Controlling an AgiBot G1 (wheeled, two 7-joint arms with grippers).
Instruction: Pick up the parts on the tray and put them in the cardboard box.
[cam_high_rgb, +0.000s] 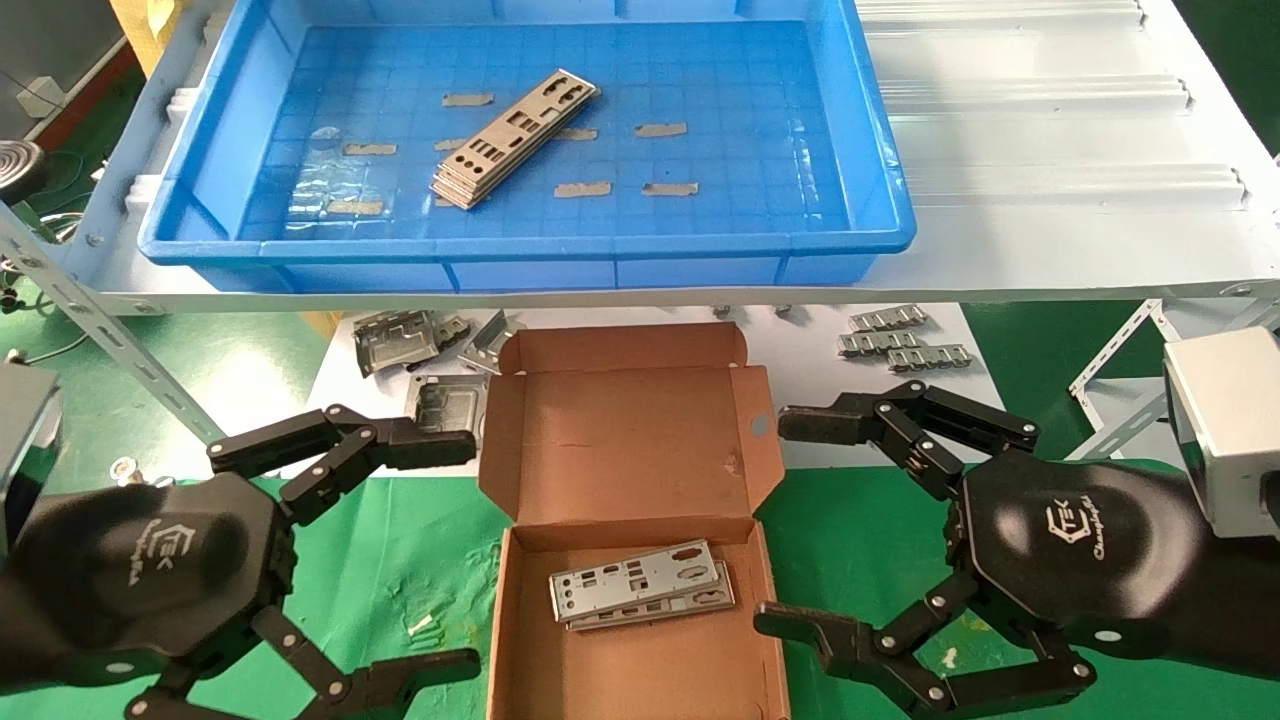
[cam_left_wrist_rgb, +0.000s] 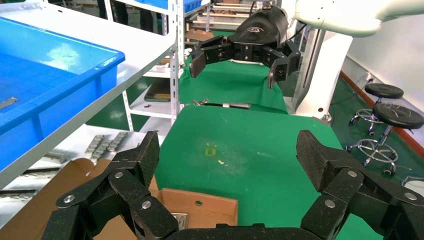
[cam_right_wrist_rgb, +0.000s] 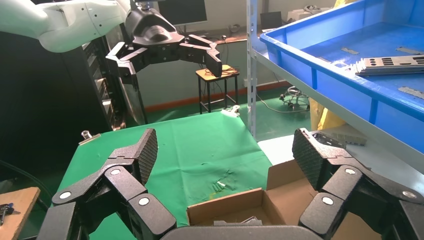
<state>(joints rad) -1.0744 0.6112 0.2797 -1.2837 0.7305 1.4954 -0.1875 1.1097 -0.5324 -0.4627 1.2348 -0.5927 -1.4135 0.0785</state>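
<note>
A stack of thin silver-grey punched plates (cam_high_rgb: 515, 138) lies aslant in the blue tray (cam_high_rgb: 200, 190) on the shelf; it also shows in the right wrist view (cam_right_wrist_rgb: 390, 64). The open cardboard box (cam_high_rgb: 630, 420) sits on the green mat below, lid folded back, with two plates (cam_high_rgb: 640, 585) on its floor. My left gripper (cam_high_rgb: 460, 550) is open and empty to the left of the box. My right gripper (cam_high_rgb: 785, 520) is open and empty to the right of the box. Each wrist view shows the other arm's gripper (cam_left_wrist_rgb: 235, 65) (cam_right_wrist_rgb: 165, 62) across the box.
Boxy grey metal frames (cam_high_rgb: 400, 340) and small ridged strips (cam_high_rgb: 900, 340) lie on the white sheet behind the box, under the shelf. The white shelf edge (cam_high_rgb: 640, 295) overhangs them. Shelf uprights (cam_high_rgb: 110, 340) stand at the left and right. Stools (cam_left_wrist_rgb: 395, 115) stand off the mat.
</note>
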